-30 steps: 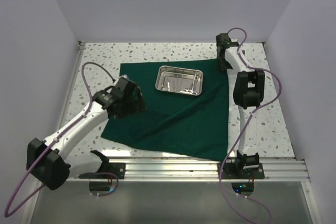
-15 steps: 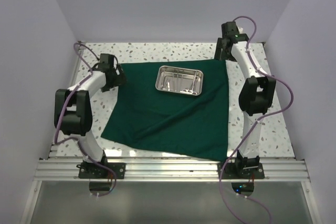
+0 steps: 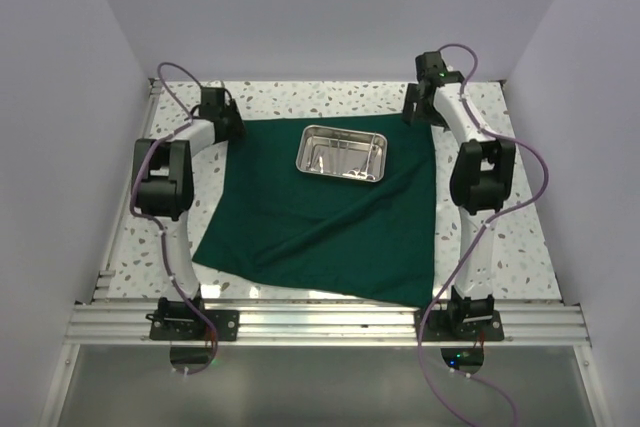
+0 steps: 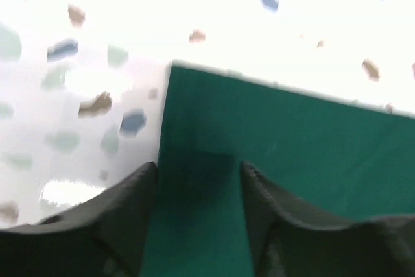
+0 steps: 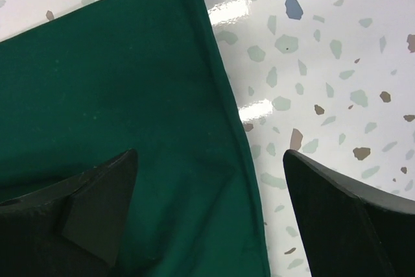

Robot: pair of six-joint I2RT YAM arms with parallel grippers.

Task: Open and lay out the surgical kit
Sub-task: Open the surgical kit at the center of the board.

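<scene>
The dark green cloth (image 3: pixel 320 232) lies spread as a large sheet on the speckled table, with a fold running across its near half. The steel tray (image 3: pixel 342 153) stands on its far part, with small steel instruments (image 3: pixel 352 173) inside, too small to tell apart. My left gripper (image 3: pixel 222 115) is at the cloth's far left corner. In the left wrist view it is open (image 4: pixel 198 173), low over the cloth (image 4: pixel 292 141) just in front of the corner. My right gripper (image 3: pixel 420 107) is at the far right corner, wide open (image 5: pixel 211 157), straddling the cloth's (image 5: pixel 97 76) right edge.
White walls close in the table on the left, back and right. The speckled tabletop (image 3: pixel 500 237) shows around the cloth. An aluminium rail (image 3: pixel 320 322) with both arm bases runs along the near edge.
My left arm has swung from the cloth's near left side up to its far left corner. My right gripper has shifted slightly at the far right corner. Cloth and tray lie as before.
</scene>
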